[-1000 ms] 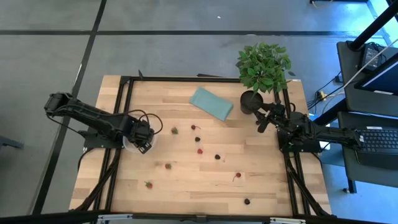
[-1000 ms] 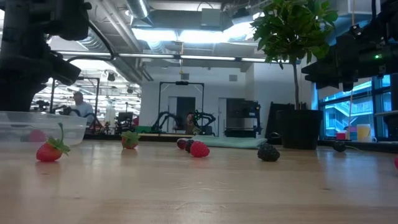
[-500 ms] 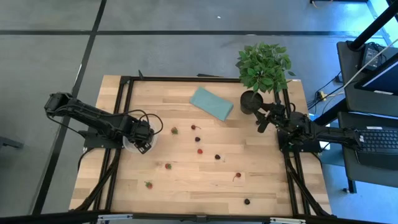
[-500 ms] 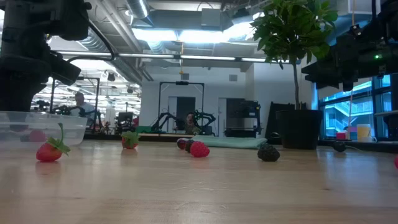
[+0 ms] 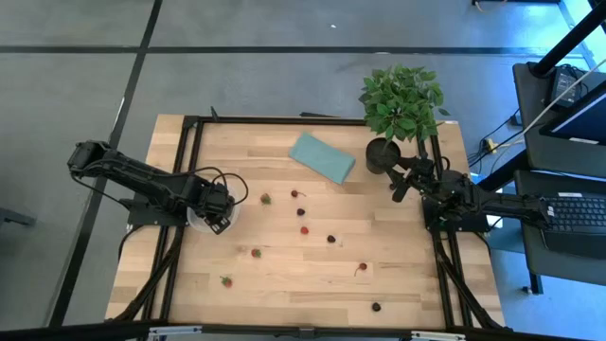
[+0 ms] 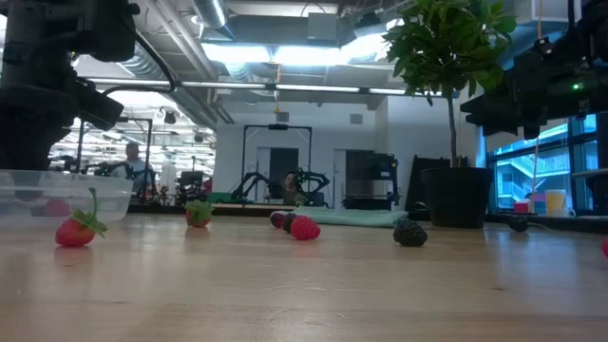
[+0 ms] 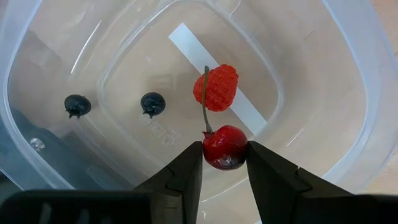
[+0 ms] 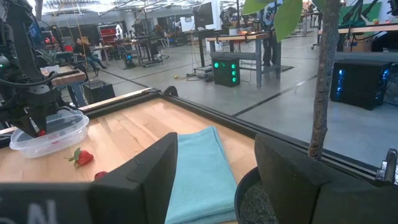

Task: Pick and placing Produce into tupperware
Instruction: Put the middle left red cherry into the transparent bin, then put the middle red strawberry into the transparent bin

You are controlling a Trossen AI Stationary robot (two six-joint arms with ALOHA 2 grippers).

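Observation:
The clear tupperware (image 7: pixel 348 93) stands near the table's left edge (image 5: pixel 199 222). On its floor lie two dark berries (image 7: pixel 77 104) (image 7: pixel 152 103) and a red raspberry (image 7: pixel 216 87). My left gripper (image 7: pixel 225 163) points down into it with a red cherry (image 7: pixel 225 146) between its fingertips. Several more berries lie loose on the wood, among them a strawberry (image 5: pixel 256 253) and a dark one (image 5: pixel 331 239). My right gripper (image 8: pixel 217 186) waits open and level at the table's right edge (image 5: pixel 398 185), touching nothing. My left gripper has the cherry's round body (image 7: pixel 211 149) between its two fingers, which come from above, pointing down, one on each side. The cherry fills the gap between the fingertips. Its thin stem (image 7: pixel 205 99) lies level toward the raspberry. Whether it rests on the tupperware's floor, I cannot tell.
A flat teal pad (image 5: pixel 322 156) lies at the far middle of the table. A potted green plant (image 5: pixel 401 99) stands at the far right, next to my right arm. Loose berries are scattered from the middle to the near right (image 5: pixel 376 307). A person (image 6: pixel 133 161) shows far behind the table.

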